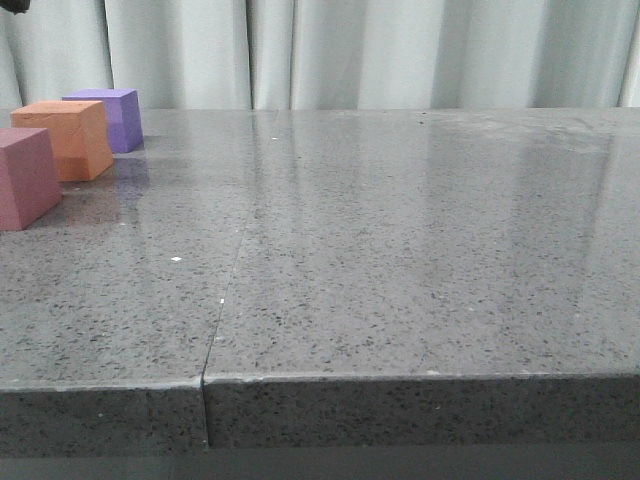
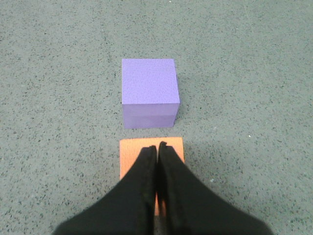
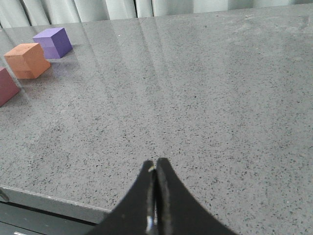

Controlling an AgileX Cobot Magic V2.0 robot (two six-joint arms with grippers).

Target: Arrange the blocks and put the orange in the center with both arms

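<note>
Spanning the whole scene, the grey stone table (image 1: pixel 400 260) carries the three blocks in a row at its far left: purple cube (image 1: pixel 112 116), orange cube (image 1: pixel 68 138), pinkish-red cube (image 1: pixel 24 176). Matte and foam-like, the orange cube looks light and slightly yielding, best pinched across opposite flat sides. Both tools are closed on nothing: the left gripper (image 2: pixel 157 149) hangs over it, the right gripper (image 3: pixel 155 169) well apart.

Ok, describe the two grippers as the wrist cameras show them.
The left gripper is matte black, with two broad fingers tapering to blunt points. The right gripper looks the same: black and wedge-shaped, with a pale glint along the seam between the fingers. No cables or markings are visible on either.
</note>
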